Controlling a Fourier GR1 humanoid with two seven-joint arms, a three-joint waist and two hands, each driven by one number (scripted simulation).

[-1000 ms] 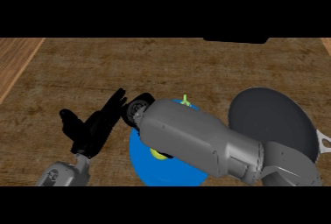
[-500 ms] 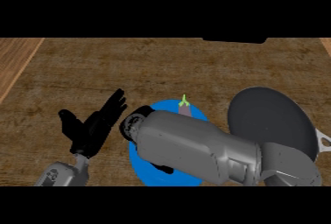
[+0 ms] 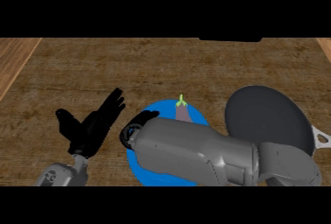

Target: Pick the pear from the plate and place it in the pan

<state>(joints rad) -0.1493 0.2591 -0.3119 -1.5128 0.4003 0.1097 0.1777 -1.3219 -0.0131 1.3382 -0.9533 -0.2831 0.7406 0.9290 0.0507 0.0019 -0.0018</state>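
A blue plate (image 3: 194, 114) lies at the middle of the counter, mostly covered by my grey right forearm (image 3: 207, 153), which crosses it from the lower right. Just past the forearm, on the plate's far part, an eggplant (image 3: 183, 112) shows as a dull mauve-grey piece with a green stem. Of my right hand (image 3: 149, 115) only a black bit at the wrist is visible; the rest is hidden. The dark round pan (image 3: 265, 118) sits right of the plate, its handle (image 3: 320, 138) pointing right. My left hand (image 3: 90, 127) rests open, fingers up, left of the plate.
The brown wooden counter (image 3: 161, 65) stretches away beyond the plate. A lighter wooden strip (image 3: 16, 57) runs along the far left edge. A dark object (image 3: 229, 39) sits at the far edge.
My right wrist has slid toward the near side over the plate, uncovering more of its far rim and the eggplant's body. The left hand has hardly moved.
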